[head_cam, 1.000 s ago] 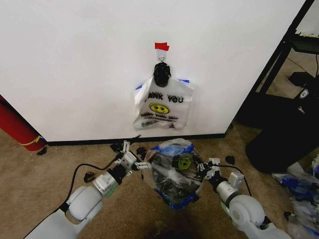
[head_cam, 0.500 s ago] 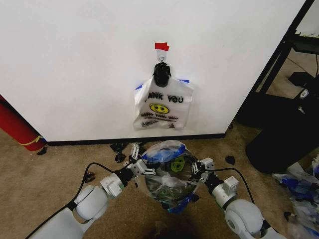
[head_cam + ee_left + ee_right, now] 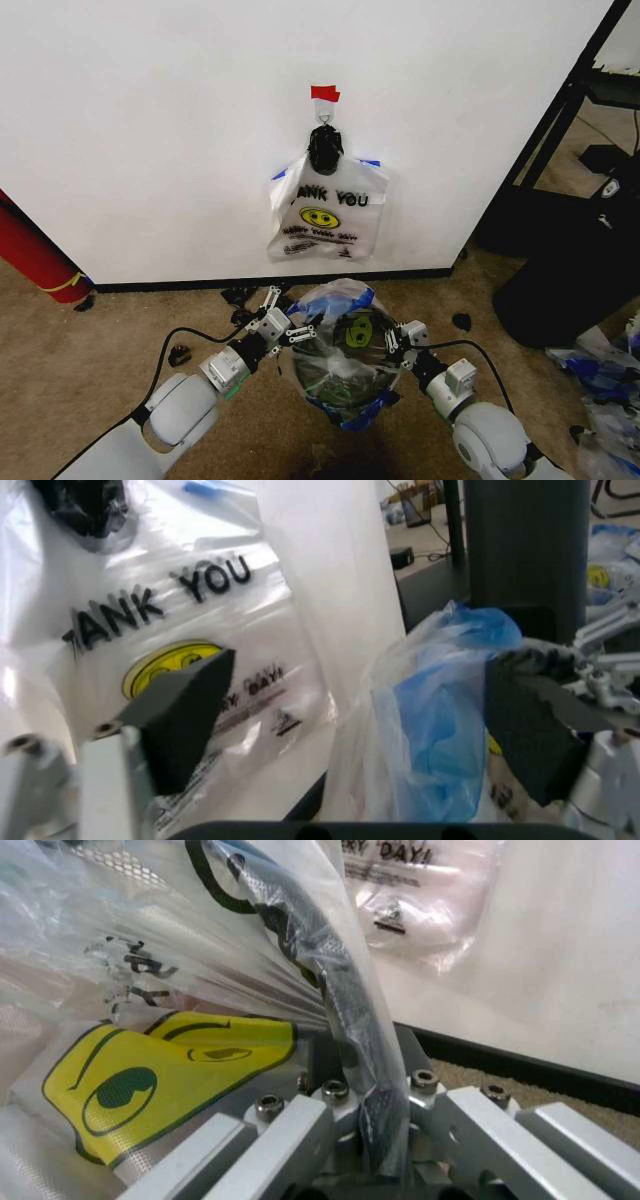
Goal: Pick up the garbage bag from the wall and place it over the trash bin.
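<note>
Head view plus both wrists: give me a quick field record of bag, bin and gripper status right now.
garbage bag: clear with blue patches, stretched over the trash bin, between both grippers
trash bin: on carpet below the wall, seen through the bag
left gripper: at the bag's left edge, fingers open
right gripper: shut on the bag's right edge
THANK YOU bag: hanging on the wall hook

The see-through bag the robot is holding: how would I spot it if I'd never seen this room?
Find the white wall and the translucent "THANK YOU" bag hanging under the red tape. Straight below, on the carpet, a crinkly clear garbage bag with blue patches is stretched between the left gripper and right gripper. You can see through it.
</note>
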Robot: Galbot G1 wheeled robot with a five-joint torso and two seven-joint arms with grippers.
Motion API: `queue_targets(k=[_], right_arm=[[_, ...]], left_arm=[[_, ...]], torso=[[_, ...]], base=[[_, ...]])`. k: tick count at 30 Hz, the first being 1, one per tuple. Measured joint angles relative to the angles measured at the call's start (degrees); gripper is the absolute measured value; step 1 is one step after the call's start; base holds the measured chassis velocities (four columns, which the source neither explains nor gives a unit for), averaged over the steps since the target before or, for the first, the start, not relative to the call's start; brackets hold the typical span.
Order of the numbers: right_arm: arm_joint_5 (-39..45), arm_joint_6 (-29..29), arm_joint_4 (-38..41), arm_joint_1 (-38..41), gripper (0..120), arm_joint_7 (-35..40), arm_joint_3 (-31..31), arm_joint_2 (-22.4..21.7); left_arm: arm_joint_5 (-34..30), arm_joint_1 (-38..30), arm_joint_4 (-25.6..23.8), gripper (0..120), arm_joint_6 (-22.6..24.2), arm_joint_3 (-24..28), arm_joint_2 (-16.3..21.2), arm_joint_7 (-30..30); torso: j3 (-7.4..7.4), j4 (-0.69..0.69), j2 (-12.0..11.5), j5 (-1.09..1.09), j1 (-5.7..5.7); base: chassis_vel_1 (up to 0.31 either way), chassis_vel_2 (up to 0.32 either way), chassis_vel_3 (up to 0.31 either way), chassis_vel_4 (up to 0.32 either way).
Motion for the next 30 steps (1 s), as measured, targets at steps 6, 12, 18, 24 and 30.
queue_targets(k=[6,12,18,24,30], right_arm=[[-1.16,0.87,0.02,-0.01,0,-2.62,0.01,-0.34],[-3.23,4.92,0.05,-0.60,0,-9.81,0.88,-1.08],[-5.34,11.43,-3.38,-0.37,0,-19.21,3.73,-1.29],[-2.28,17.98,-7.31,0.94,0,-29.17,6.20,-1.01],[3.24,20.50,-8.86,1.29,0,-34.38,7.34,-0.82]], left_arm=[[-2.46,-1.38,1.21,94,0.97,0.02,-0.18,0.16],[-5.18,-2.85,3.04,81,2.80,0.03,-0.39,-1.02],[-8.66,-3.79,5.90,73,4.28,-1.25,0.66,-2.01],[-9.77,-3.84,9.11,74,3.83,-1.80,0.91,2.36],[-8.61,-3.97,12.47,78,2.62,-1.75,0.12,5.97]], torso=[[0.00,0.00,0.00,-0.01,0.00],[0.00,0.00,0.00,-0.01,0.00],[0.00,0.00,0.00,-0.01,0.00],[0.00,0.00,0.00,0.00,0.00],[0.00,0.00,0.00,-0.01,0.00]], base=[[0.000,0.000,0.000,0.000],[0.000,0.000,0.000,0.000],[0.000,0.000,0.000,0.000],[0.000,0.000,0.000,0.000],[0.000,0.000,0.000,0.000]])
